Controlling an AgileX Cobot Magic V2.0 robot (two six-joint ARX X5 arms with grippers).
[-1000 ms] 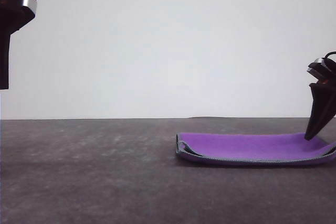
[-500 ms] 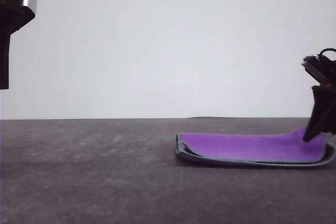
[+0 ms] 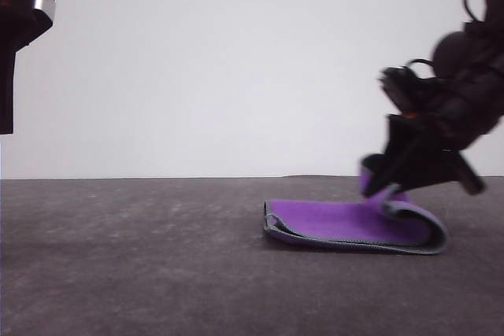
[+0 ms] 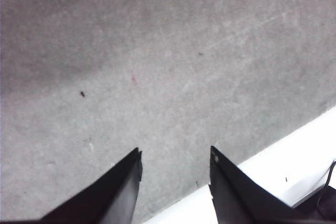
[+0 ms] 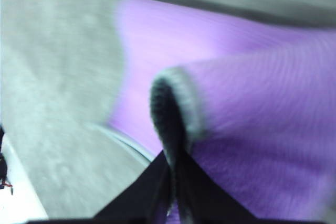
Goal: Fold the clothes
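right gripper (image 3: 376,186) swung inward, jaws pinching soft purple cloth (image 3: 339,222) (edge curled) | left gripper (image 4: 175,167) jaws apart

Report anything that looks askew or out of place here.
Nothing looks damaged. The cloth is uneven only because the right gripper pinches its edge and lifts it over; the left gripper hangs open, away from it.
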